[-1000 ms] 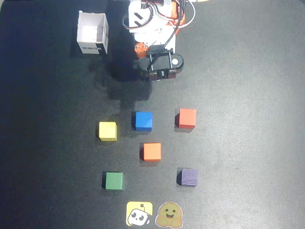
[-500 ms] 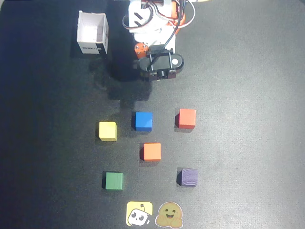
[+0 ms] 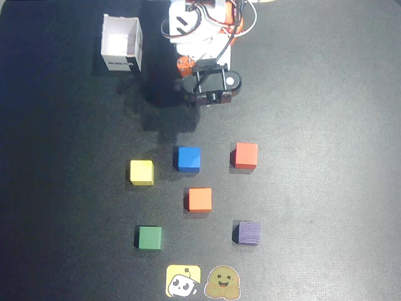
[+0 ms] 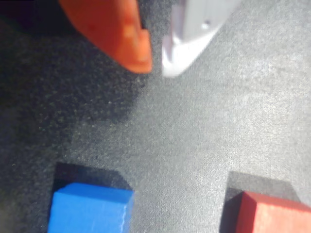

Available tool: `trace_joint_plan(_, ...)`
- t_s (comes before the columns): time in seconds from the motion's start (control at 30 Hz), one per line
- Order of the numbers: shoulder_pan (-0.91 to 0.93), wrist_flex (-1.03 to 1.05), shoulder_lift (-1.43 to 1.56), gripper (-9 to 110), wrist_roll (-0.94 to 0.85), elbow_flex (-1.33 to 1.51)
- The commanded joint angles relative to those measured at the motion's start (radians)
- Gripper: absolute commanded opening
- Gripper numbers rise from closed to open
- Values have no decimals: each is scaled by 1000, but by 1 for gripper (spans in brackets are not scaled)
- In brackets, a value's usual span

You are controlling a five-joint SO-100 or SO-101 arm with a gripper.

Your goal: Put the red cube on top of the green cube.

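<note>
- In the wrist view the gripper enters from 12 o'clock, its orange and white fingertips a narrow gap apart, holding nothing, over bare black mat.
- Beyond, the blue cube sits at 7 o'clock and the red cube at 5 o'clock.
- Overhead, the red cube lies at 1 o'clock from the orange cube; the green cube lies at 7 o'clock from it, well apart from the red.
</note>
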Motion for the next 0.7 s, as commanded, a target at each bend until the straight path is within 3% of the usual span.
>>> trace_joint_plan(0.0, -14, -23, 8, 1, 26, -3)
trace_joint_plan(0.47, -52, -29, -11, 2, 61, -61)
trace_joint_plan(0.67, -75, -100, -385, 2, 98, -272)
